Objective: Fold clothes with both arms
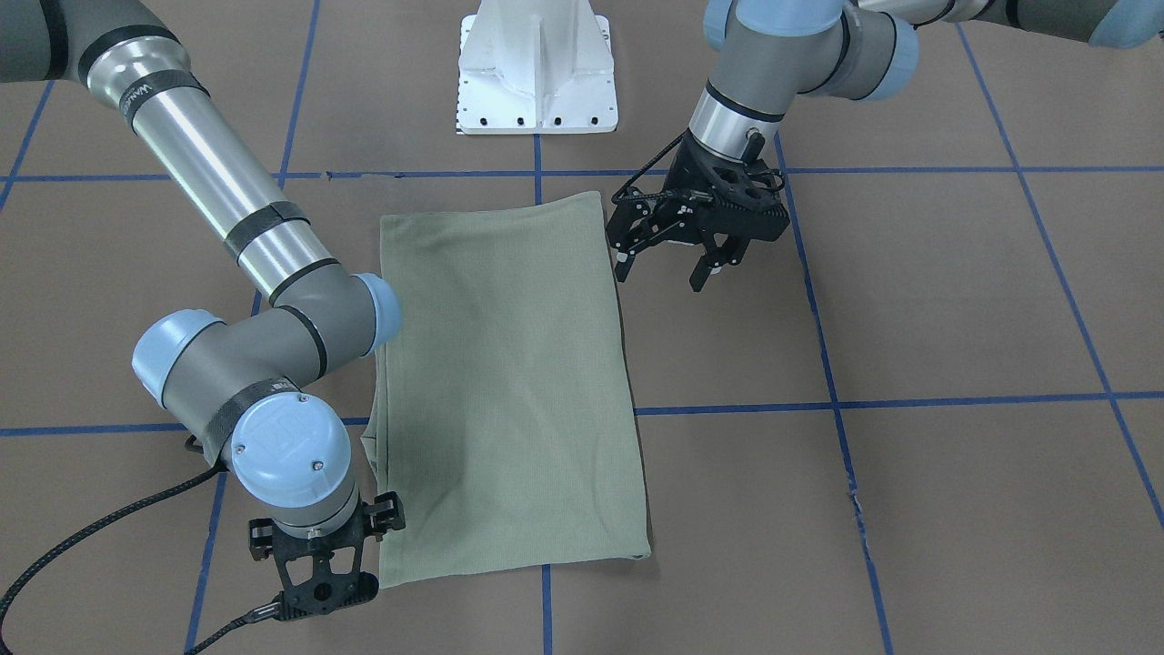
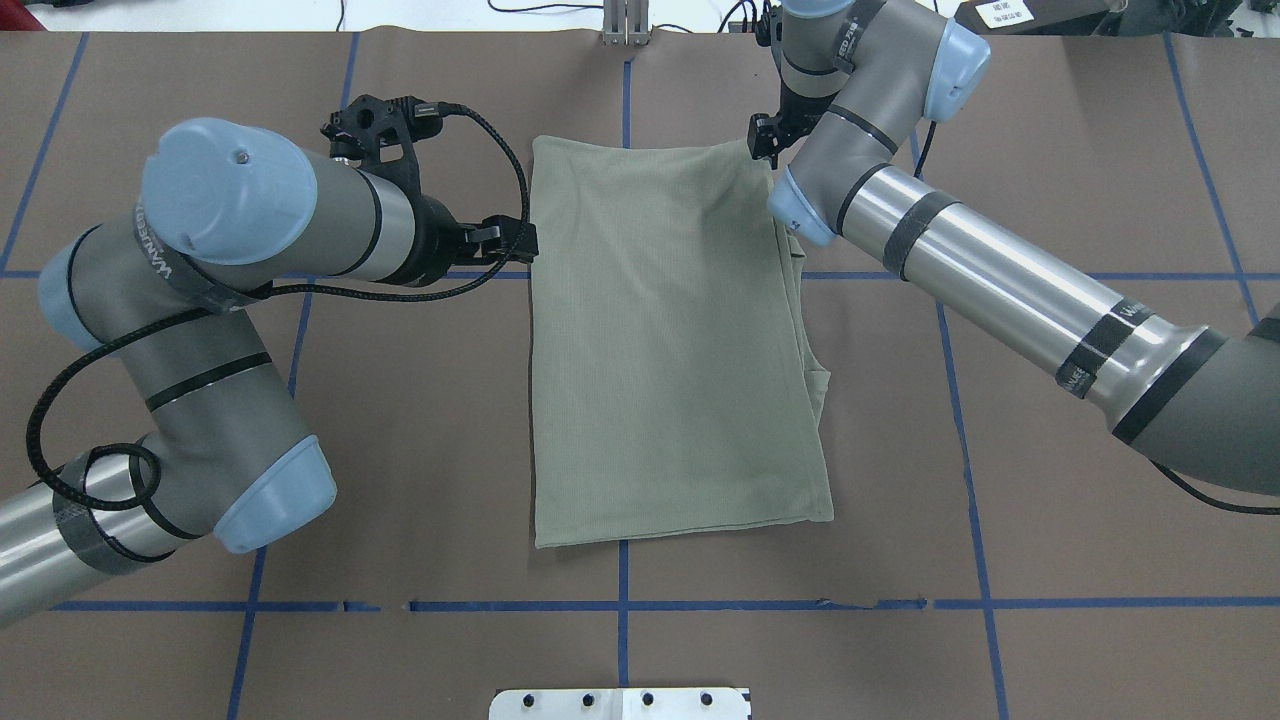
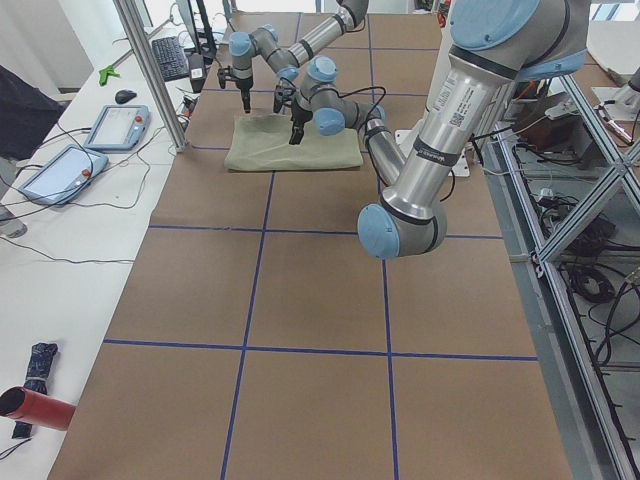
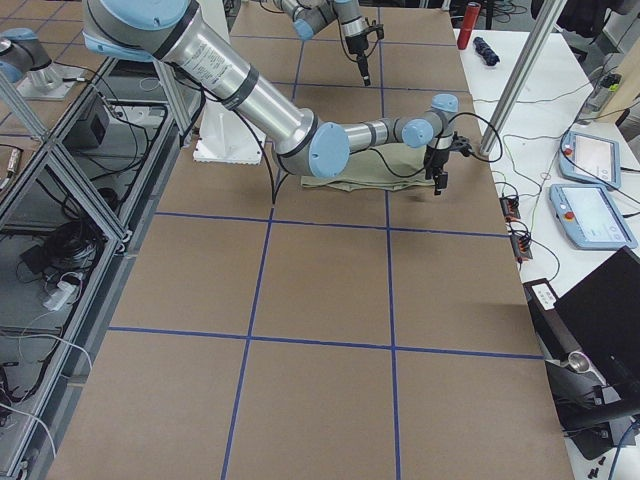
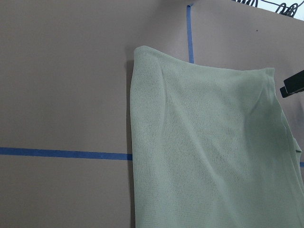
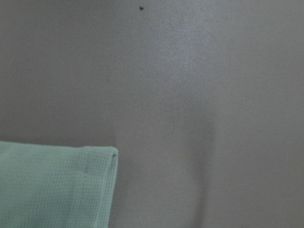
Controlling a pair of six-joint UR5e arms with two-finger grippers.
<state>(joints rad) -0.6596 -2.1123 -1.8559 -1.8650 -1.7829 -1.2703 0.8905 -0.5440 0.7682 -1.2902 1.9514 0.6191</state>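
The pale sage-green shirt [image 1: 509, 382] lies folded into a long flat rectangle in the middle of the brown table; its logo and tag are hidden. It also shows in the overhead view [image 2: 670, 340]. My left gripper [image 1: 664, 268] is open and empty, raised beside the shirt's left long edge [image 2: 505, 240]. My left wrist view looks down on the shirt's far end [image 5: 204, 156]. My right gripper [image 1: 323, 546] points down just off the shirt's far right corner [image 6: 52, 190]; its finger links look spread and it holds nothing.
The white pedestal base [image 1: 536, 73] stands at the table's near edge, in front of the shirt. Blue tape lines [image 2: 620, 605] grid the table. Layered fabric edges stick out along the shirt's right side [image 2: 815, 380]. Both arms reach over the table beside the shirt.
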